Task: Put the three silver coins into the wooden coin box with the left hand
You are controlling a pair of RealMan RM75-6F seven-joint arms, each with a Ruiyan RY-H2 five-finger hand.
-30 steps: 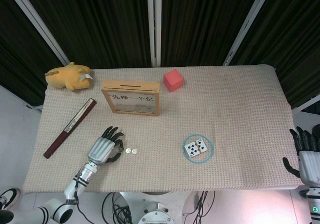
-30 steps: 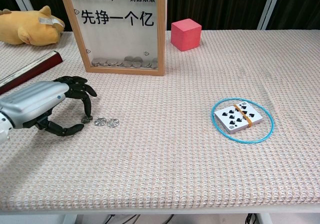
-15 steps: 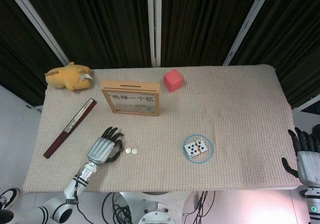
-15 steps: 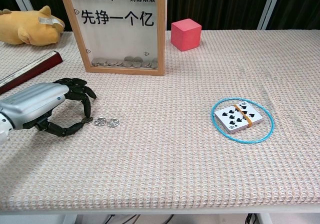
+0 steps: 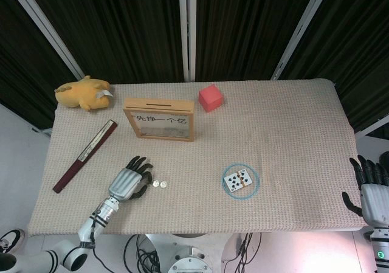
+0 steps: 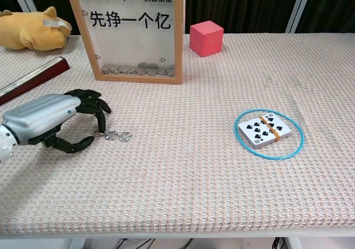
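Edging right, left hand (image 6: pixel 52 118) curls loosely over thin, slippery silver coins (image 6: pixel 117 135); pinch their edges.

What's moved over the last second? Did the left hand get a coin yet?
The left hand has edged right along the table toward the silver coins, its fingertips now right beside the nearest loose coin. Whether it has one pinched can't be told. The wooden coin box, playing cards, red cube and right hand are unchanged.
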